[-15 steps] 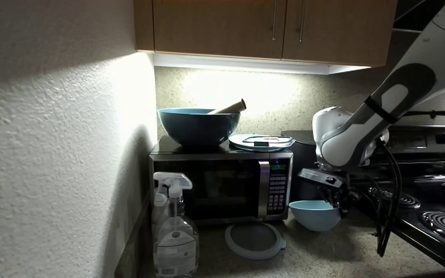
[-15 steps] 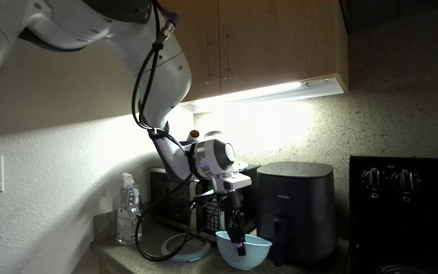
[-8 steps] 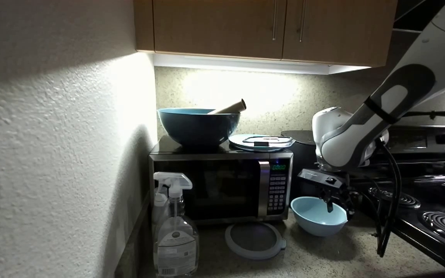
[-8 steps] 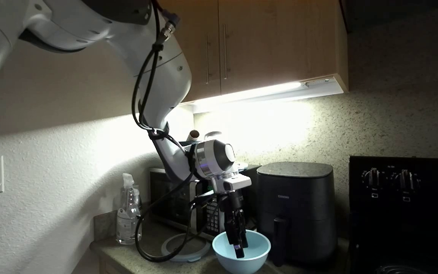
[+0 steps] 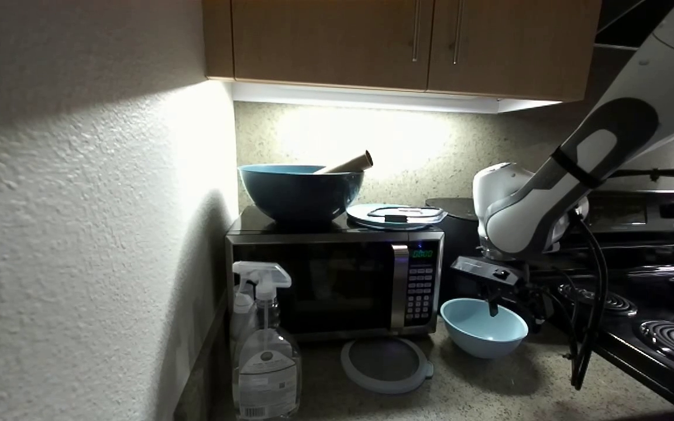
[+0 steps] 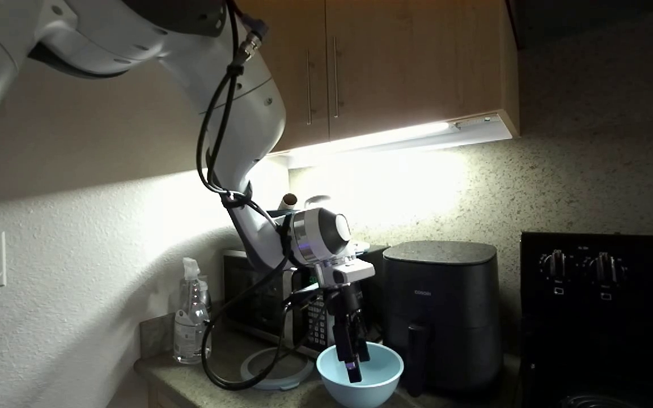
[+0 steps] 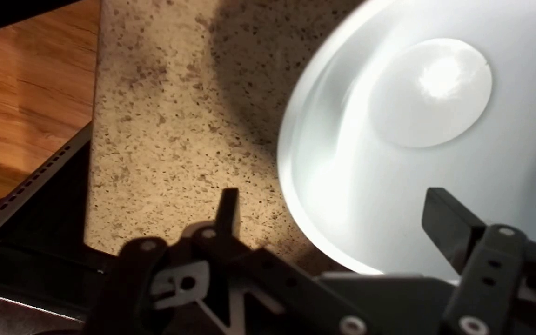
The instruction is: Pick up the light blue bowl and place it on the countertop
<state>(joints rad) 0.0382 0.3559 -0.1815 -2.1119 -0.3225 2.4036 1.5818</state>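
Note:
The light blue bowl (image 5: 483, 346) rests level on the countertop (image 5: 553, 380), right of the microwave in that exterior view. Its whole round opening shows, and nothing lies inside. In the wrist view my gripper (image 7: 334, 200) is open wide, straddling the near rim of the bowl (image 7: 407, 186). One finger is over the inside of the bowl, while the opposite one is outside it, above the speckled countertop (image 7: 165, 153). Bare space separates both fingers from the rim. In an exterior view the dark fingers overlap the opening of the bowl (image 6: 360, 394).
A round grey-blue lid (image 5: 385, 365) lies left of the bowl, before the microwave (image 5: 337, 286). Spray bottles (image 5: 267, 368) stand by the wall. A black air fryer (image 6: 440, 300) is close behind the bowl, and the stove top (image 5: 659, 298) borders the counter. My cables (image 6: 206, 340) hang low.
One second ago the bowl was tilted with my fingers closed at its rim. It has dropped level onto the countertop, and the fingers have spread apart. The arm has hardly moved.

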